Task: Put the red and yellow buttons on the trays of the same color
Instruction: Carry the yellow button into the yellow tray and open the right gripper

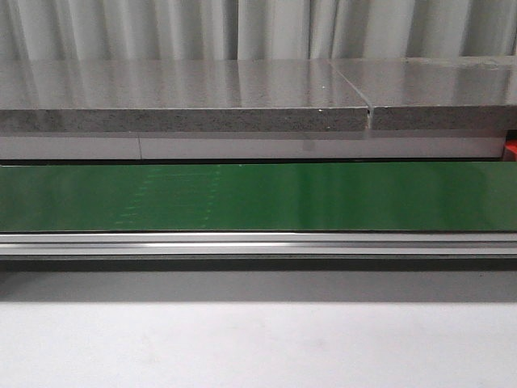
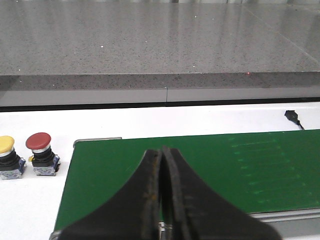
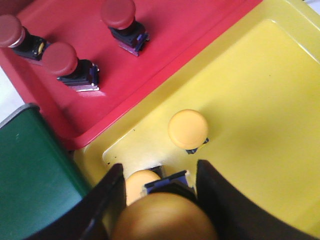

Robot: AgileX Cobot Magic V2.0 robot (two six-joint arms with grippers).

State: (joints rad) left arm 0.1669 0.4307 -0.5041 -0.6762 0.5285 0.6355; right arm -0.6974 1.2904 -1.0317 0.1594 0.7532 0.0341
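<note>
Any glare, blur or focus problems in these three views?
Front view: the grey stone slab shows streaky reflections and the green belt a soft sheen. Left wrist view: the closed left gripper is dark, while the red button beyond is sharp. Right wrist view: the yellow button between the right gripper fingers is blurred; the red tray shows little glare.

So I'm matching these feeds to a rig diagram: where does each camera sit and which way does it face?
Front: looks forward and level across the green belt to a grey slab; no arm shows.
Left wrist: over the belt's end, shut left gripper low, red button and yellow button beside it.
Right wrist: looks down into red tray and yellow tray; right gripper holds a yellow button.
Shared: the belt.
</note>
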